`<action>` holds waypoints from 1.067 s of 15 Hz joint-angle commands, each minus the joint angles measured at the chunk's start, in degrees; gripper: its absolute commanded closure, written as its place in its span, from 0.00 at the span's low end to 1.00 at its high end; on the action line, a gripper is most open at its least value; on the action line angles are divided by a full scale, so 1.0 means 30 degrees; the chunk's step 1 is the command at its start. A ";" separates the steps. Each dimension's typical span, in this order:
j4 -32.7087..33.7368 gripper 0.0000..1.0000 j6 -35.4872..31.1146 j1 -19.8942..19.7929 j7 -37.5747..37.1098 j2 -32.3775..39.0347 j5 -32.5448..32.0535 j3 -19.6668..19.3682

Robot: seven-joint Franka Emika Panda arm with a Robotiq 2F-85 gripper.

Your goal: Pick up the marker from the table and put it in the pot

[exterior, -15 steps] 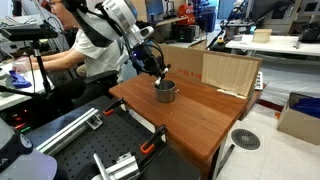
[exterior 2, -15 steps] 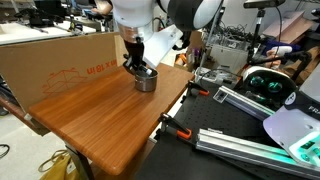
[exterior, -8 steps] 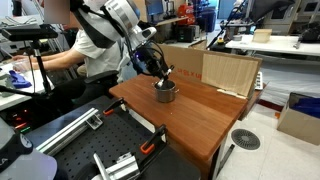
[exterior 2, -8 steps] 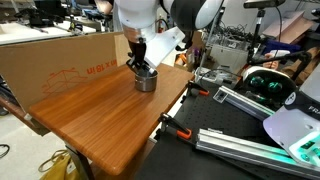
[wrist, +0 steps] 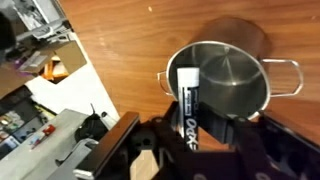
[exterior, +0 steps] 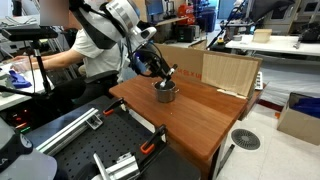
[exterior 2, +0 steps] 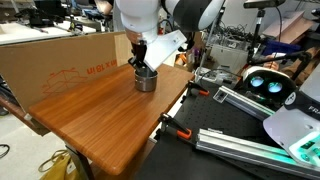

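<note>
Entry 1: marker [wrist: 188, 100]. White barrel with dark lettering, at lower centre of the wrist view. My gripper [wrist: 190, 135] is clamped on it. Its free end reaches across the near rim of the pot. By my judgement I grip it at one end so that the rest hangs over the opening and will drop inside on release.

Entry 2: pot [wrist: 235, 85]. Shiny, low-walled, with side handles, at centre right of the wrist view. The inside is bare. It stands on the reddish worktop [wrist: 130, 40], and I hover directly above it, which suits a short drop.

Entry 3: cardboard sheet [exterior 2: 60, 60]. It stands along the worktop's far edge and has no part in the job.

Not legible:
- The marker's lower end is lost among my dark, blurred fingers at the bottom edge of the wrist view.
- The pot's near rim is covered there too.
- In the second exterior view the marker is hidden. My gripper [exterior: 160, 74] masks the top of the pot [exterior: 165, 93].
</note>
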State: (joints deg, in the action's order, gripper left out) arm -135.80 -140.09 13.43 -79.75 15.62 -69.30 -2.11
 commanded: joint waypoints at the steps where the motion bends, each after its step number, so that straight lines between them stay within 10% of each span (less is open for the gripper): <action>1: 0.0080 0.94 0.0945 -0.0403 -0.1692 0.0180 -0.1282 0.0683; 9: 0.0701 0.94 0.1698 -0.0549 -0.2029 0.1382 -0.1089 0.1053; 10: 0.0810 0.85 0.1746 -0.0553 -0.1968 0.1539 -0.1062 0.1063; 11: 0.0905 0.49 0.1751 -0.0588 -0.1798 0.1641 -0.0964 0.1089; 16: 0.1155 0.21 0.1753 -0.0735 -0.1606 0.1936 -0.0863 0.1125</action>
State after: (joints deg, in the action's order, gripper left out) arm -133.21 -135.93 12.72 -84.54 20.72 -70.73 -0.26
